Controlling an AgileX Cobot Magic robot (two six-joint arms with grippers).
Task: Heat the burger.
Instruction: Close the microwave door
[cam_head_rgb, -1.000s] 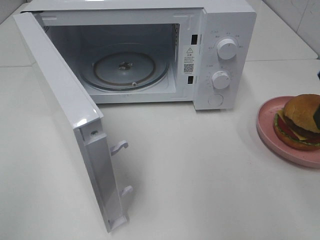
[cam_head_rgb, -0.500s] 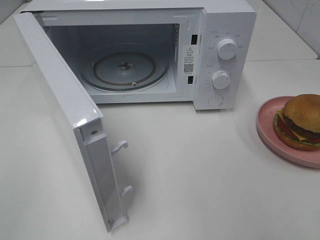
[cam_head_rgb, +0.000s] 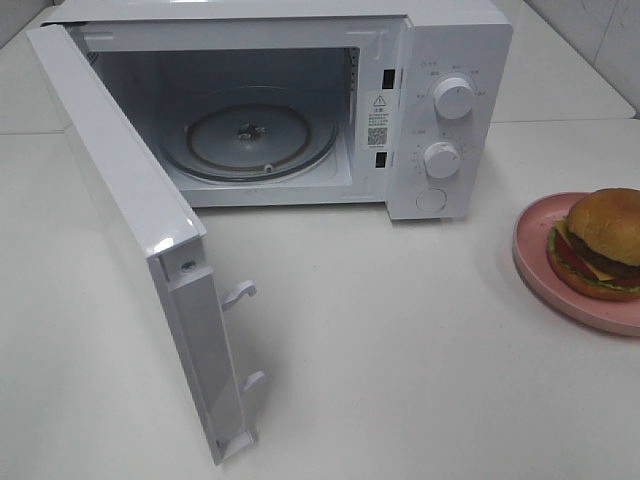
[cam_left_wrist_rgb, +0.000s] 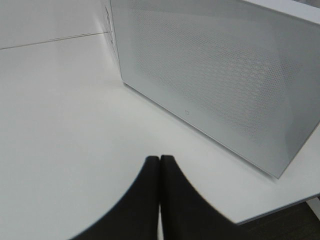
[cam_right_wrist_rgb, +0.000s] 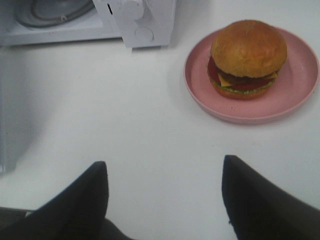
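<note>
The burger (cam_head_rgb: 603, 243) (cam_right_wrist_rgb: 247, 57), with its golden bun, dark patty, cheese, tomato and lettuce, sits on a round pink plate (cam_head_rgb: 532, 262) (cam_right_wrist_rgb: 300, 95) at the right edge of the table. My right gripper (cam_right_wrist_rgb: 165, 172) is open with nothing between its dark fingers (cam_right_wrist_rgb: 92, 195), and it hovers over bare table well short of the plate. In the left wrist view my left gripper (cam_left_wrist_rgb: 159, 162) is shut with nothing in it, near the outer face of the microwave door (cam_left_wrist_rgb: 215, 85). Neither gripper shows in the exterior high view.
The white microwave (cam_head_rgb: 445, 110) stands at the back with its door (cam_head_rgb: 130, 220) swung wide to the left. Its glass turntable (cam_head_rgb: 250, 140) holds nothing. White table (cam_head_rgb: 400, 340) lies between the microwave and the plate.
A dark tip of the right gripper beside the burger at the right edge a second ago has withdrawn out of the exterior view. Nothing else has moved.
</note>
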